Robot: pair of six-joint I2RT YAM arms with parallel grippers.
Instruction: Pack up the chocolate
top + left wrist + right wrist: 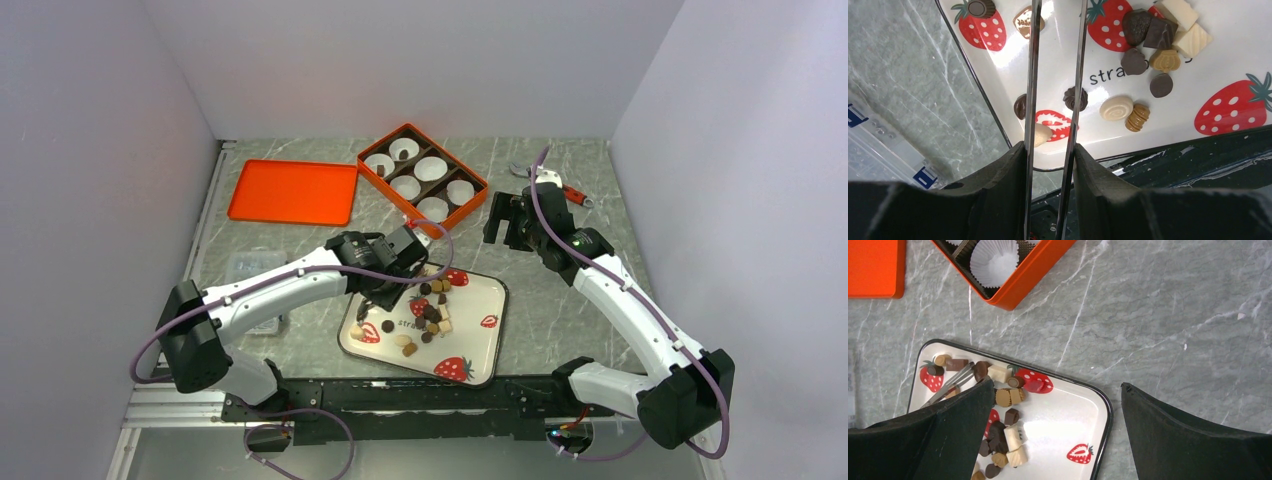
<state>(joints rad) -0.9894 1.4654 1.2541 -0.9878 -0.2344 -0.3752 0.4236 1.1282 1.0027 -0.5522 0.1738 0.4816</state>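
The chocolate (432, 315) lies as several small dark, tan and cream pieces on a white strawberry-print tray (480, 340). My left gripper (380, 295) hangs over the tray's left side, shut on metal tweezers (1078, 75). In the left wrist view the gripper (1049, 147) sits above the tray's near edge (1173, 120), and the tweezer blades run past a cream round chocolate (1116, 108). The blades stand apart with nothing seen between them; their tips are out of that view. My right gripper (505, 225) is open, with nothing between its fingers (1057, 383), above the tray's far right corner (1063, 430).
An orange box (423, 178) with white paper cups stands behind the tray; small dark pieces show in two far cups. Its orange lid (293, 191) lies to the left. A red-handled tool (570, 192) lies at the back right. A clear plastic container (250, 275) sits left of the tray.
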